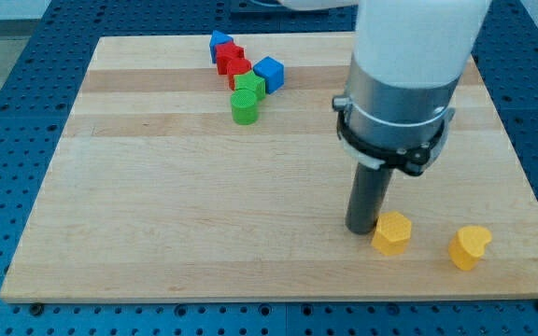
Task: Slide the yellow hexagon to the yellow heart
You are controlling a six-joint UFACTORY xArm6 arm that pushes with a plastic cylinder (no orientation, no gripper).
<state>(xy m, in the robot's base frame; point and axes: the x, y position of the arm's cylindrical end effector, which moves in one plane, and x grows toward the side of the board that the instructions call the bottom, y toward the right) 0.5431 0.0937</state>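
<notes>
The yellow hexagon (391, 232) lies near the view's bottom right of the wooden board. The yellow heart (470, 246) lies to its right, a short gap apart. My tip (361, 229) stands on the board just left of the hexagon, touching or nearly touching its left side. The arm's white and grey body rises above it.
A cluster sits at the view's top centre: a blue block (219, 44), a red block (231, 58), another red block (239, 71), a blue cube (269, 74), a green block (249, 87) and a green cylinder (244, 108). The board's bottom edge (269, 297) runs close below the yellow blocks.
</notes>
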